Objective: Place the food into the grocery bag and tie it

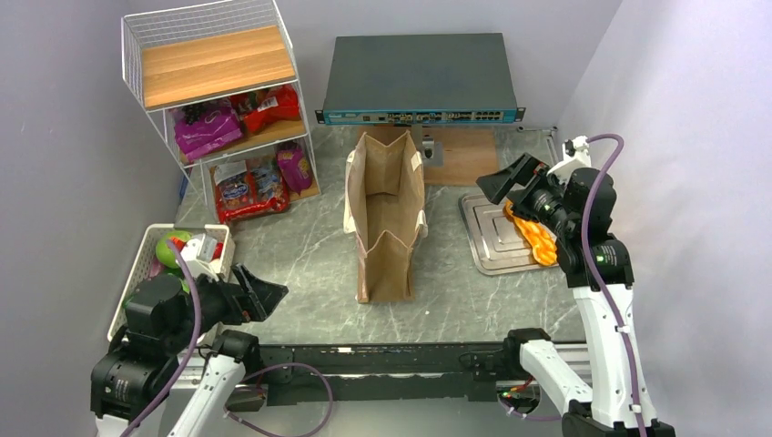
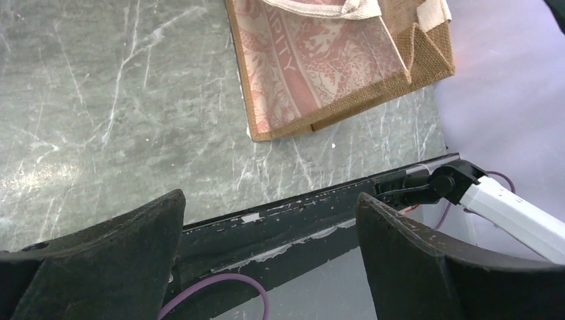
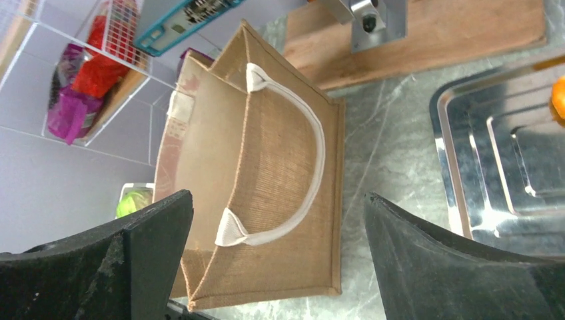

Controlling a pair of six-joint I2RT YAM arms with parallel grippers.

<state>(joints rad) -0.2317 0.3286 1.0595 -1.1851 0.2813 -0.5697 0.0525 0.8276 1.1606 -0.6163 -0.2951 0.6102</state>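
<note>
The bag (image 1: 387, 228) stands open mid-table, mouth up. Both claws are spread and empty. The left gripper (image 1: 269, 299) hovers near the near-left corner beside the basket (image 1: 144, 264), which holds the cabbage (image 1: 173, 245). The right gripper (image 1: 502, 175) hangs over the tray (image 1: 492, 250) by the right edge, where the twisted bread lies. The bread looks light and soft, best pinched across its middle. The packets (image 1: 241, 193) on the far-left shelf (image 1: 214, 64) look glossy, probably slippery. The bag's handles (image 3: 314, 153) seem soft enough to tie.
</note>
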